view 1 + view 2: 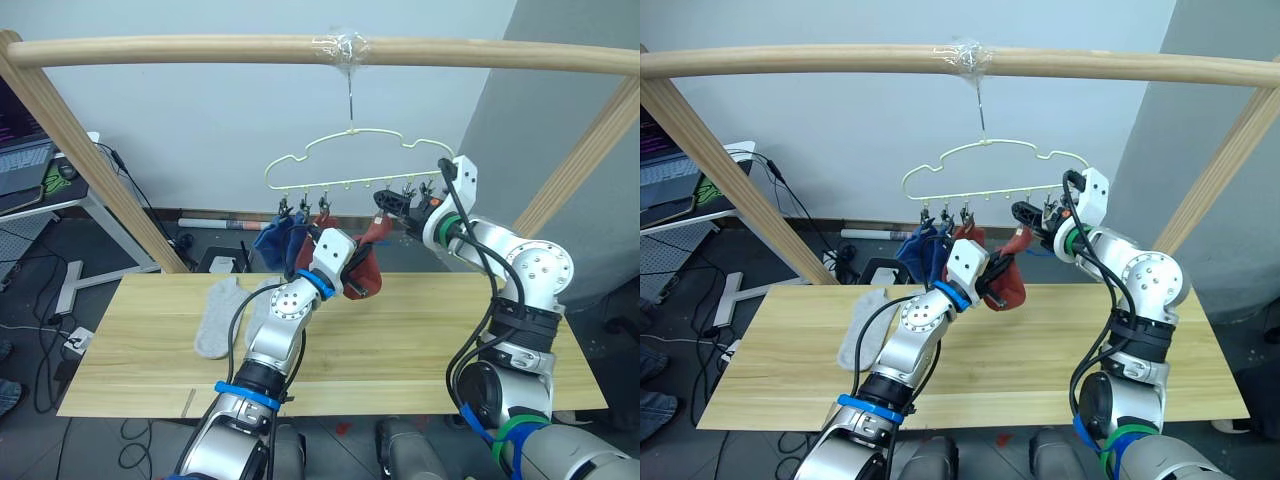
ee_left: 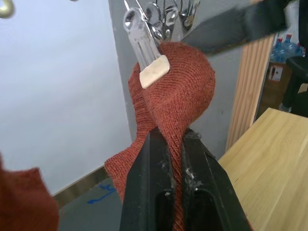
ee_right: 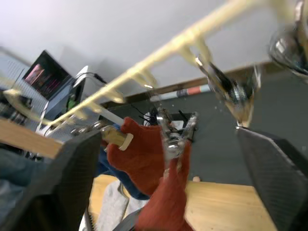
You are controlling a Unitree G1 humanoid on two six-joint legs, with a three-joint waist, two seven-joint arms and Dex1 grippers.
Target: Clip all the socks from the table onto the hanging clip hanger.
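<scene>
Holding item: left hand (image 1: 352, 268), fingers clenched on a rust red sock (image 1: 366, 272), raised above the worktop (image 1: 420, 340) just below the clip hanger (image 1: 352, 160).

Item 1, held rust red sock: gripped partway up; its free upper end rises directly away from the left hand's fingertips toward a metal clip (image 2: 144, 43) whose pale pad lies against the cloth. Long axis runs roughly upright, from hand to hanger bar. Whether the clip has truly bitten cannot be told.

Item 2, right hand (image 1: 392, 203): fingers spread apart, released, empty, level with the clip row and just beyond the top of the sock. By judgement, this is the nearer hand to the clip and the one placed to squeeze or seat it; the left hand feeds cloth from below.

Item 3, hung stock: blue socks (image 1: 274, 240) and a second rust red sock (image 1: 326, 228) hang from clips on the outer side of the left hand.

Item 4, remaining stock: two light grey socks (image 1: 220, 318) lie flat on the worktop, below and outward of the left hand, well apart from the right.

Step judged: clipping the fourth sock; two remain.
</scene>
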